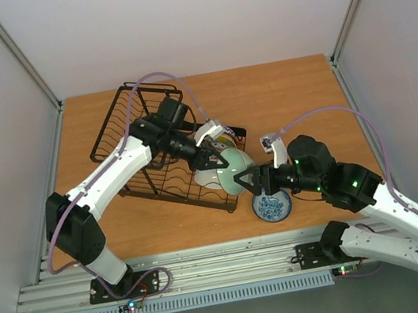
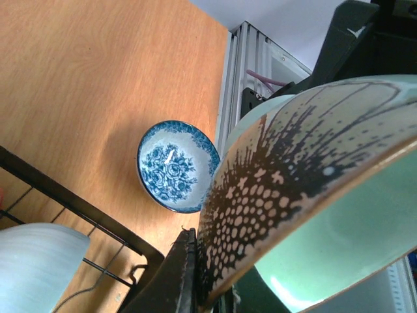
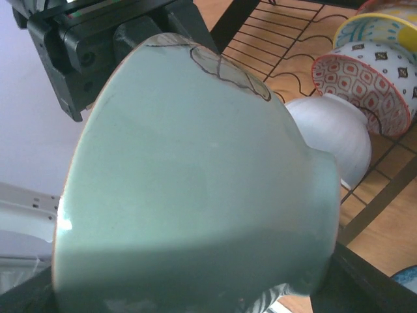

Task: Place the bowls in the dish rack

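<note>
Bowls are being seen in three places. One pale green bowl (image 1: pixel 233 170) is being held up in the air at the near corner of the dish rack (image 1: pixel 114 140), between the rack and the blue bowl (image 1: pixel 272 207). It is being held tipped on its side, not flat. Its mouth is being pointed sideways toward the near side of the table, and its smooth outer wall and foot are being shown to the right wrist camera.

Its rim is being pinched by the left gripper (image 1: pixel 211 159), whose fingers (image 2: pixel 176 280) are clenched on the edge where dark speckles are being seen. The right gripper (image 1: pixel 255 181) is being held at the other side, with its fingers (image 3: pixel 371 290) spread wide around the bowl. Whether they are pressing on it cannot be told.

The blue bowl is being seen mouth up on the table (image 1: pixel 295 94), just outside the rack. A plain white bowl (image 1: pixel 205 178), a red-and-white bowl (image 3: pixel 361 85) and a yellow bowl (image 3: pixel 384 29) are being seen leaning close together inside the rack.
</note>
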### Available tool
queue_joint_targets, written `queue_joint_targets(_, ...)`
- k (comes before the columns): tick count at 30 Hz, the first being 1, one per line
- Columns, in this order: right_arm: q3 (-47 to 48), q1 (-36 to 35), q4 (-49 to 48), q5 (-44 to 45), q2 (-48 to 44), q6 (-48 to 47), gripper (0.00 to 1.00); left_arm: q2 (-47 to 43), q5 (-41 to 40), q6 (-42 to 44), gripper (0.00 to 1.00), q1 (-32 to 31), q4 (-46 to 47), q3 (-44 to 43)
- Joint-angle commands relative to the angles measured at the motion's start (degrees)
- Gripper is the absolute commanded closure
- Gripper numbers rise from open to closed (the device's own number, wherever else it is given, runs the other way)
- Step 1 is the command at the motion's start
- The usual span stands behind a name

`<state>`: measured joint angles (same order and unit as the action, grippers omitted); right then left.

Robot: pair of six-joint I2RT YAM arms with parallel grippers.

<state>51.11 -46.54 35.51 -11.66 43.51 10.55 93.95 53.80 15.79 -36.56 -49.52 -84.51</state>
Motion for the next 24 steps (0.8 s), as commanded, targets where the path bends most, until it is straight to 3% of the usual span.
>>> queue_joint_targets(1,-0.2,0.2,-0.9,-1.1,0.4,-0.3,0.51,-2.3,6.8,0.0,1.0,0.3,2.0,-1.3)
queue_joint_targets(5,0.0,0.2,-0.6,-0.2,0.2,-0.6,0.96,-2.3,6.4,-0.1,0.99,0.4,2.0,-1.3)
queue_joint_targets(6,0.0,0.3,-0.4,0.2,0.0,-0.6,0.98,-2.4,6.0,-0.3,0.99,0.4,2.0,-1.3)
queue_joint_targets(15,2.8,0.2,5.8,5.8,-0.4,-3.2,0.99,-3.6,-8.1,-4.0,0.99,0.2,5.4,-0.5)
queue_joint_targets(24,5.0,0.2,10.3,10.9,0.4,-5.7,0.99,-5.6,-19.9,-5.9,0.86,0.1,7.6,0.2)
